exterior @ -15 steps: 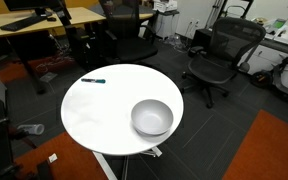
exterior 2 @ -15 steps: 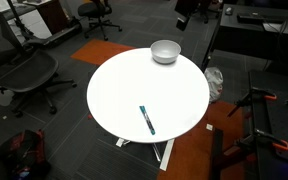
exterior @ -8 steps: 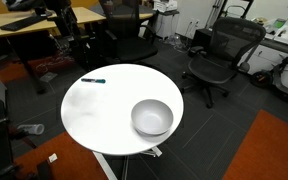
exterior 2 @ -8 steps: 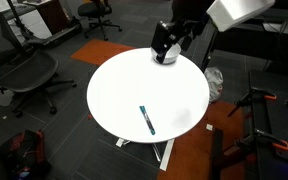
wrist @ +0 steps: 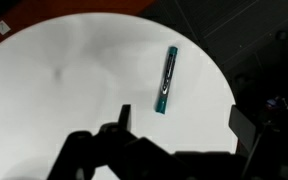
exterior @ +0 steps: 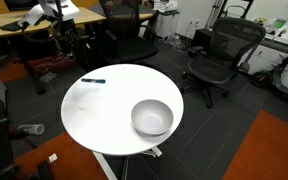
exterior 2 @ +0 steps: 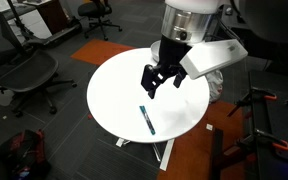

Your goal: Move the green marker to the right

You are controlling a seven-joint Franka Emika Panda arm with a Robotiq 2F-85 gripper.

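Note:
The green marker (exterior 2: pixel 146 119) is a thin dark stick with a teal end, lying flat near the edge of the round white table (exterior 2: pixel 114 90). It also shows in an exterior view (exterior: pixel 94 81) and in the wrist view (wrist: pixel 166 80). My gripper (exterior 2: pixel 159 80) is open and empty, hanging above the table near its edge, short of the marker. In the wrist view its two dark fingers (wrist: pixel 182 120) are spread apart, with the marker just beyond them and a little toward the left finger.
A round grey bowl (exterior: pixel 152 117) stands on the table's opposite side from the marker; my arm hides it in an exterior view. Office chairs (exterior: pixel 216 55), desks (exterior: pixel 34 22) and a black chair (exterior 2: pixel 29 72) ring the table.
My arm has come into view and moved down to above the table near its edge, toward the marker. The marker and bowl have not moved.

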